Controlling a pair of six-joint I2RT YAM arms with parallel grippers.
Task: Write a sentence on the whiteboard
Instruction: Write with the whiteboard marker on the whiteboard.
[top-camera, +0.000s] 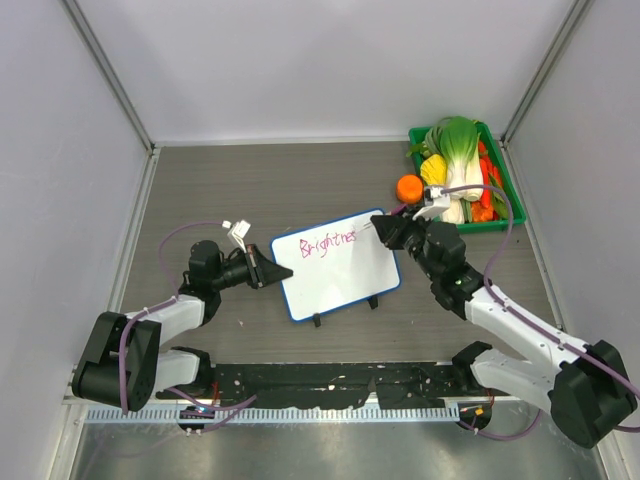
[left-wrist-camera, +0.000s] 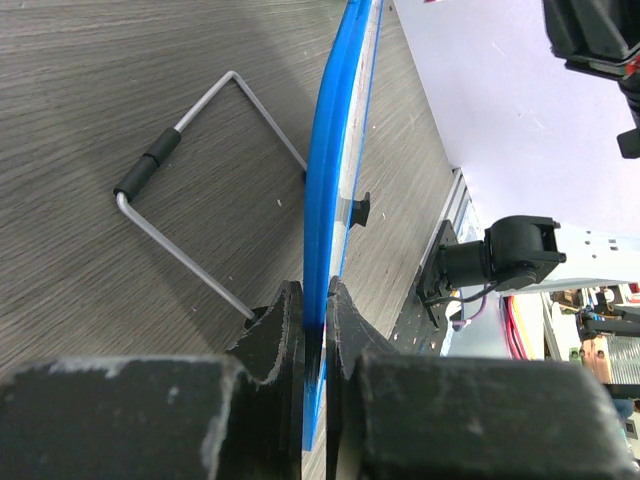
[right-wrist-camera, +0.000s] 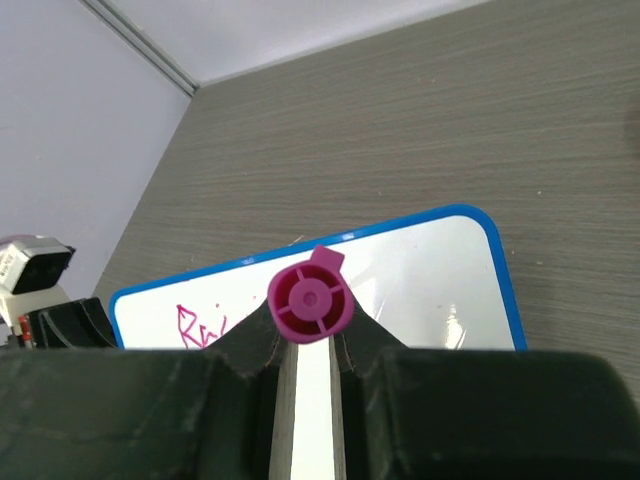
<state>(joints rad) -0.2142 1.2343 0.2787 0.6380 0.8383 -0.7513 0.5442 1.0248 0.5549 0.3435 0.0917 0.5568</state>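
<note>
The whiteboard (top-camera: 340, 275) stands tilted on its two black feet in the middle of the table. The sentence (top-camera: 328, 243) reads "Brightnes" in pink along its top. My left gripper (top-camera: 272, 272) is shut on the board's left blue frame; in the left wrist view the blue edge (left-wrist-camera: 325, 180) runs between the fingertips (left-wrist-camera: 285, 310). My right gripper (top-camera: 385, 230) is shut on a pink marker (right-wrist-camera: 310, 300), whose tip is at the board's upper right, by the end of the writing. The right wrist view shows the board (right-wrist-camera: 430, 270) and the first letters (right-wrist-camera: 198, 326) behind the marker's cap end.
A green basket (top-camera: 417, 134) of vegetables, with bok choy (top-camera: 458, 140), sits at the back right. An orange (top-camera: 409, 187) lies beside it, close to my right gripper. A wire stand (left-wrist-camera: 190, 200) lies behind the board. Enclosure walls surround the table.
</note>
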